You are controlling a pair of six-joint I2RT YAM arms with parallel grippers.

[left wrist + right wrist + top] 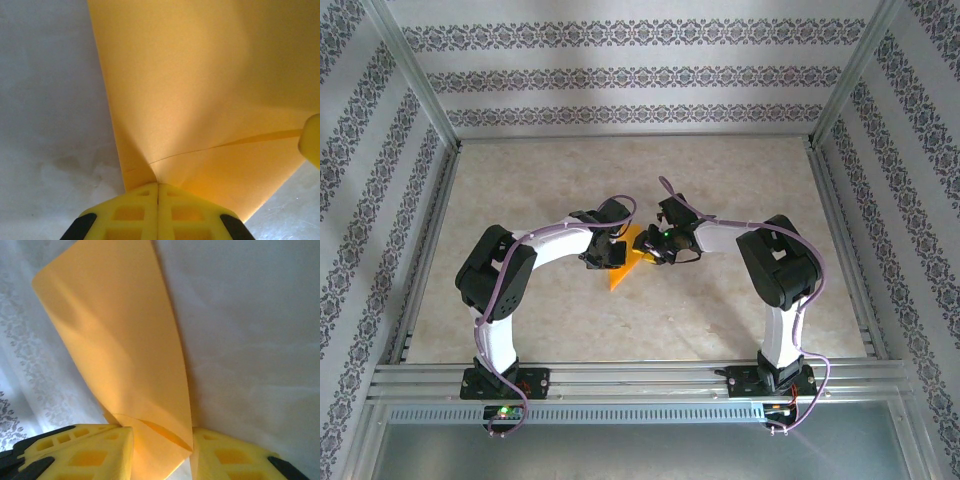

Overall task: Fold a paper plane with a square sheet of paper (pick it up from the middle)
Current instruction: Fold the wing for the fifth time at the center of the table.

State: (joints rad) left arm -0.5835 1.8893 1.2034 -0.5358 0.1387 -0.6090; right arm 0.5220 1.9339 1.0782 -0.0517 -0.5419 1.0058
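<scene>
Left tool (pixel 158 189): pads pressed together, clamped on the near edge of the square sheet of paper (pixel 200 100).
Right tool (pixel 162 452): pads apart, the sheet standing in the gap between them and not pinched flat.
Sheet location: between the 2 tools, which face each other over the bench (pixel 720 180); it fans out ahead of the left tool and to its right.
Risk 1: if the right tool shuts off the open edge of the folded-over layer (the faint line just ahead of the left pads), it would likely press a 2nd, crooked fold.
Risk 2: the sheet bows between the 2 tools; pulling them apart could tear it or drag it out of the left pads.
Risk 3: pushing them together could crumple the loose curl inside the right tool's gap.
Long axis: runs straight ahead of the right tool, leaning to its left.
Pointing: narrow end in the right tool's gap, broad rounded end far ahead.
</scene>
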